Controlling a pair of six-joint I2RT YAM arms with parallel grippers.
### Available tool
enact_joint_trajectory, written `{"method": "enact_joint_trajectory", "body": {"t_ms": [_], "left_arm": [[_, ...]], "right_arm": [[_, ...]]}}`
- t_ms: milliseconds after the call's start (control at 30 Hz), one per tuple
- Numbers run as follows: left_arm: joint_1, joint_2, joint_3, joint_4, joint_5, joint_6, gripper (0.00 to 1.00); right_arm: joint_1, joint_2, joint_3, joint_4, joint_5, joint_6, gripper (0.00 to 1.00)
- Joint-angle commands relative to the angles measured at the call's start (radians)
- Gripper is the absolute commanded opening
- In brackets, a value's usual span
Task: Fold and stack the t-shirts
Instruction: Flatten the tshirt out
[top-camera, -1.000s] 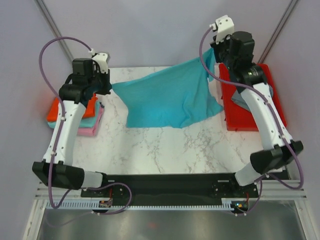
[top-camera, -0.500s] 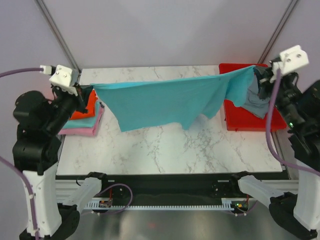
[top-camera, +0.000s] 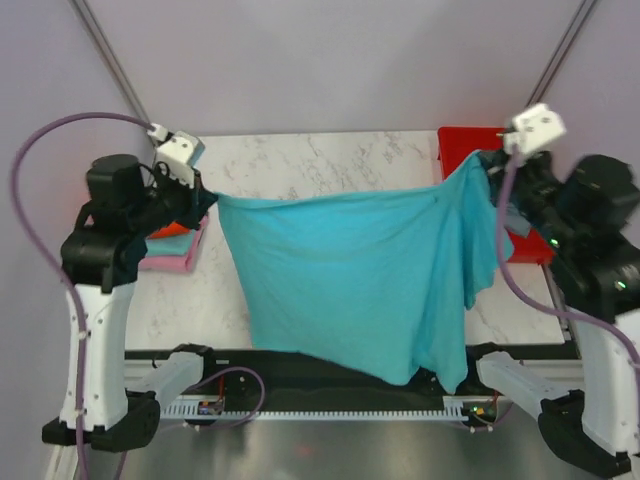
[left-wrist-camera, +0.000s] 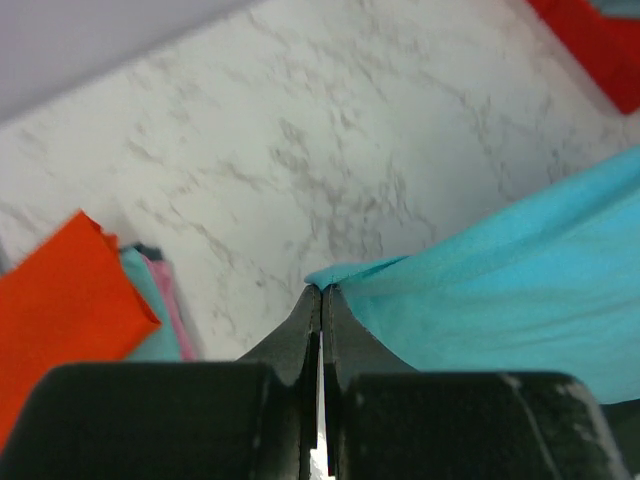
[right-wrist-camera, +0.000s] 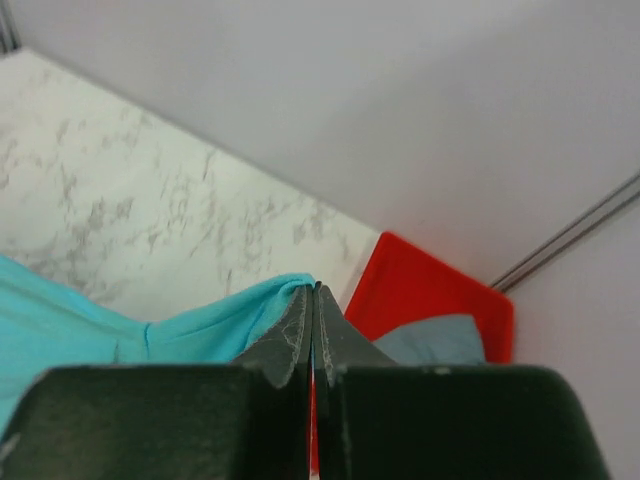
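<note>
Since half a second ago the turquoise t-shirt (top-camera: 350, 270) has dropped from a shallow drape into a full curtain, its hem hanging past the near edge of the marble table (top-camera: 330, 165). The left gripper (left-wrist-camera: 320, 295) and right gripper (right-wrist-camera: 313, 292), raised and well apart, are each clenched on an upper corner, seemingly to stretch the cloth flat for laying down. The folded stack (left-wrist-camera: 70, 290) sits at the left and a slate grey shirt (right-wrist-camera: 430, 340) lies in the red tray (right-wrist-camera: 420, 290); no label or writing is readable.
</note>
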Motion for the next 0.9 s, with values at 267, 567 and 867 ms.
{"method": "enact_joint_trajectory", "body": {"t_ms": [267,567,867], "left_arm": [[0.002,0.481,-0.312,-0.043,0.075,0.066,0.02],[0.005,0.878,-0.060,0.149,-0.117,-0.019,0.02],[0.018,0.914,-0.009,0.150,-0.100,-0.058,0.02]], "right_arm": [[0.020,0.618,-0.234,0.236,-0.128,-0.031,0.00],[0.126,1.283,0.396,0.160,-0.029,-0.012,0.00],[0.206,1.385,0.419,0.061,-0.104,0.075,0.39]]}}
